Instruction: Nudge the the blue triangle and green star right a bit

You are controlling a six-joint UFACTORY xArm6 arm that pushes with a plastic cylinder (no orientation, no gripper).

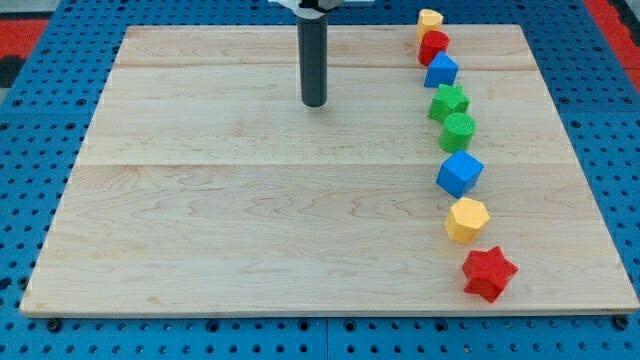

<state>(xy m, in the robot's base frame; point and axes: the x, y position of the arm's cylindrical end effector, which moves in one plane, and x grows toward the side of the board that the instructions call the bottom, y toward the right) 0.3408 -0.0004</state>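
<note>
The blue triangle [441, 70] lies near the board's upper right, in a line of blocks. The green star [449, 101] sits just below it, touching or nearly touching it. My tip [314, 104] rests on the board well to the left of both, roughly level with the green star, with bare wood between it and them. It touches no block.
The same line holds a small yellow block [430, 19] and a red block [434, 45] above the triangle. Below the star are a green cylinder [458, 131], blue cube [460, 173], yellow hexagon [466, 219] and red star [489, 273]. The wooden board [200, 200] lies on blue pegboard.
</note>
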